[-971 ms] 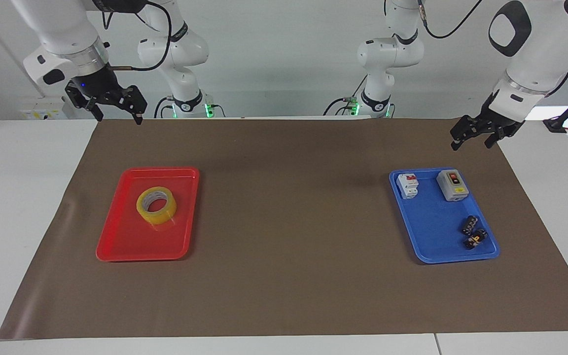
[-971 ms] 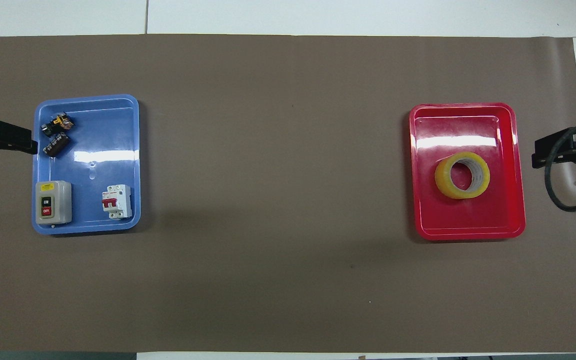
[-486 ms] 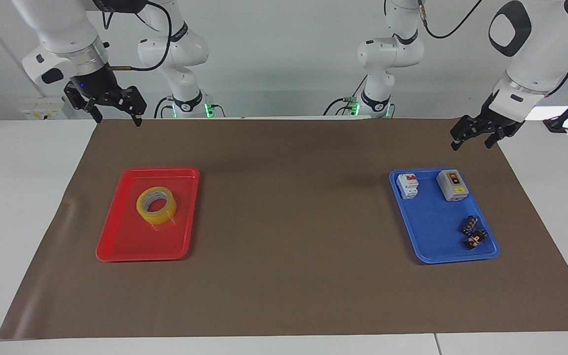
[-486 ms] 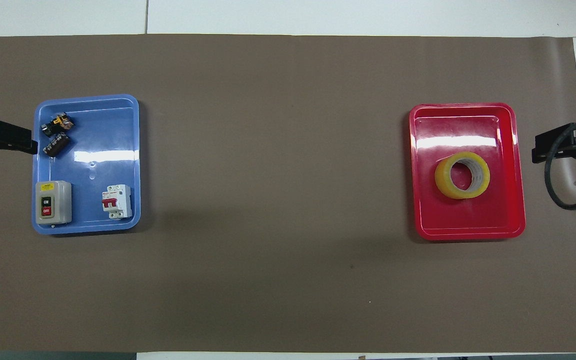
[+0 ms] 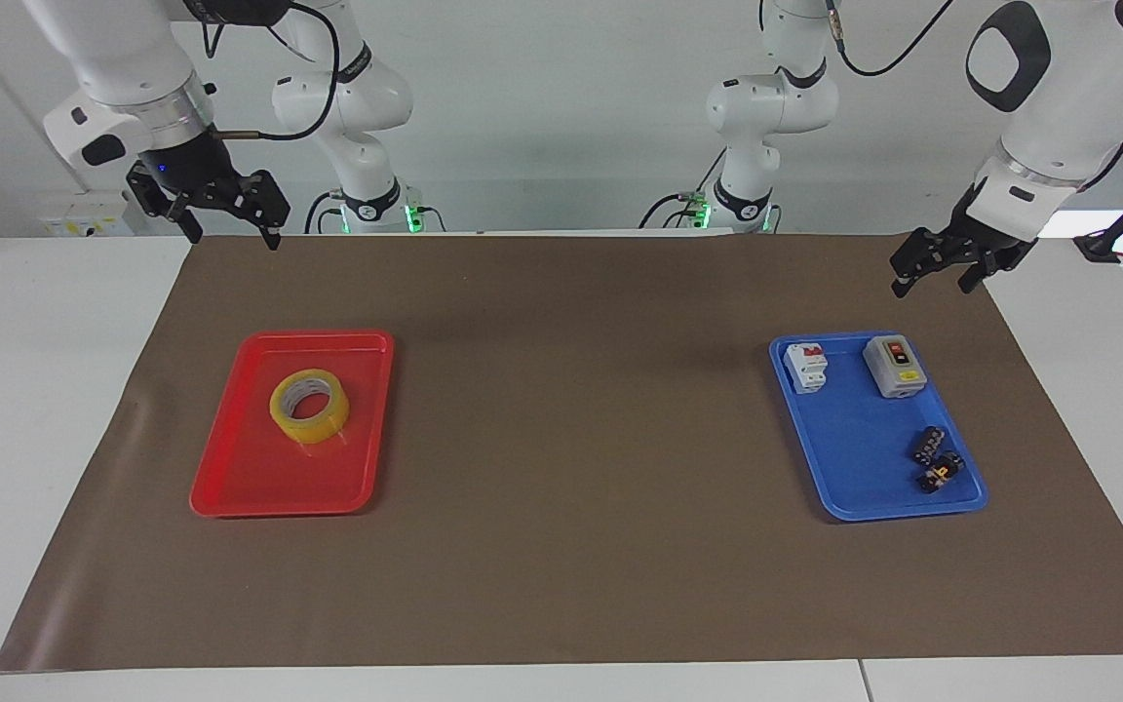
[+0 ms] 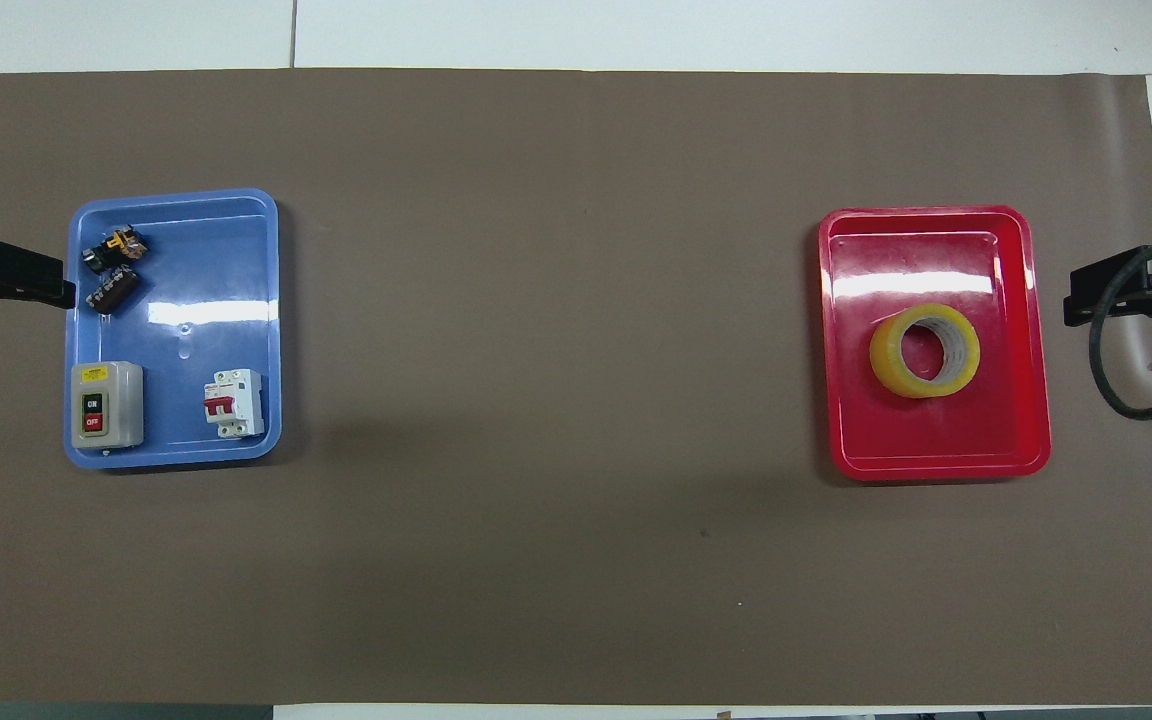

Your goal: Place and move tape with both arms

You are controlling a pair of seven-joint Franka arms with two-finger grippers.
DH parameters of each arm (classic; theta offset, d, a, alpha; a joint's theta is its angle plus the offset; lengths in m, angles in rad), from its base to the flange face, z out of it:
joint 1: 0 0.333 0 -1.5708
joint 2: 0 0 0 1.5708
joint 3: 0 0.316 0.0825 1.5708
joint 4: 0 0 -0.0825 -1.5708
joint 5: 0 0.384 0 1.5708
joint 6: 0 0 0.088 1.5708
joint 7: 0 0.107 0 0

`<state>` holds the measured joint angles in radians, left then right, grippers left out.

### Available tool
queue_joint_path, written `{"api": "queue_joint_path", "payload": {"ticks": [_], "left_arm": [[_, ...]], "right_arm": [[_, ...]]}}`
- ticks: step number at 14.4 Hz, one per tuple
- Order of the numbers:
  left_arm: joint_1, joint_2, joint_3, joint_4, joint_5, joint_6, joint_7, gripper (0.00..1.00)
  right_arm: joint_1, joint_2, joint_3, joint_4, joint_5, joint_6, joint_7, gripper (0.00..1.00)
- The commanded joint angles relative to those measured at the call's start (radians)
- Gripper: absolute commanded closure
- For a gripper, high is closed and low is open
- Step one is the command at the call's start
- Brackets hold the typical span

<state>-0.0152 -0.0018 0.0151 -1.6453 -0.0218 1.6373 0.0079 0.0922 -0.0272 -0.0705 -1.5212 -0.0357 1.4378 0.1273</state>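
my right claw [image 5: 226, 226], wide open and empty, should drop toward nine o'clock onto the tape [image 5: 309, 406] in the red tray [image 5: 259, 492], while my left claw [image 5: 932, 273] waits open.

The brown mat [image 6: 556, 300] under both grippers looks like matt paper, faintly creased near its edges. The red tray [image 6: 936, 462] and blue tray [image 6: 236, 215] are glossy smooth plastic with bright glare streaks. The tape [image 6: 924, 351] is shiny translucent yellow film. The 2 arms' shells [image 5: 1059, 107] look like smooth white plastic.
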Motion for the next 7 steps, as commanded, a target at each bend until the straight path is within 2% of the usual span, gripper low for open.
{"api": "queue_joint_path", "payload": {"ticks": [1,7], "left_arm": [[0.008,-0.012,0.002,-0.002,-0.02,-0.008,0.018,0.0],[0.008,-0.012,0.002,-0.002,-0.02,-0.008,0.018,0.0]], "right_arm": [[-0.006,-0.008,0.003,-0.014,0.013,0.019,-0.002,0.0],[-0.008,-0.007,0.003,-0.017,0.013,0.048,-0.003,0.0]]}}
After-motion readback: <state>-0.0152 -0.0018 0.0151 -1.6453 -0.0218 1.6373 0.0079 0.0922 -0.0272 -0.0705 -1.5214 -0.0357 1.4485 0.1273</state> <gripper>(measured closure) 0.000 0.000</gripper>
